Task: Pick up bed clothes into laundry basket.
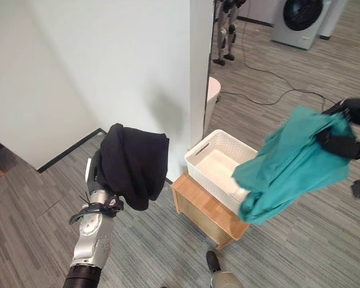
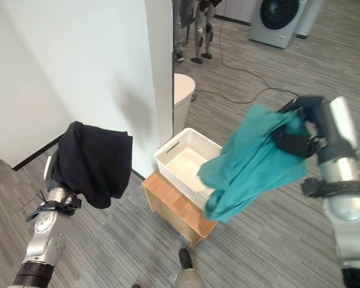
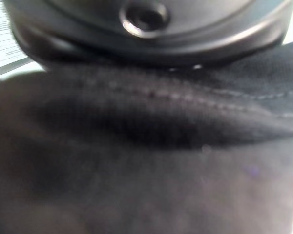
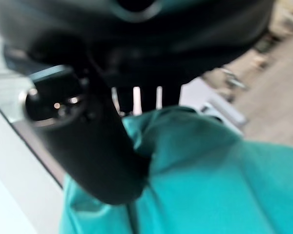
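At 9 o'clock in the head views, a black garment (image 1: 134, 163) is draped over the left hand (image 1: 93, 172), which is raised on its arm. The fingers are buried under the cloth, so their state cannot be told; in the left wrist view dark fabric is pressed close against the hand.

At the centre, a white laundry basket (image 1: 199, 154) is set on a low wooden stool (image 1: 199, 204), next to a white wall (image 1: 108, 66). The interior of the basket appears empty, as far as it is visible. A washing machine (image 1: 300, 21) is seen at 1 o'clock, well apart.

At 3 o'clock, a teal cloth (image 2: 252, 162) is held up by the right hand (image 2: 297, 141). The fingers and thumb are curled into the fabric and pinch it, as confirmed in the right wrist view. The lower folds of the cloth hang over the near right corner of the basket.

Progress is judged as follows: both items are lifted, but neither is deposited. Lowering and release of the teal cloth remain to be done, then transfer of the black garment into the basket.
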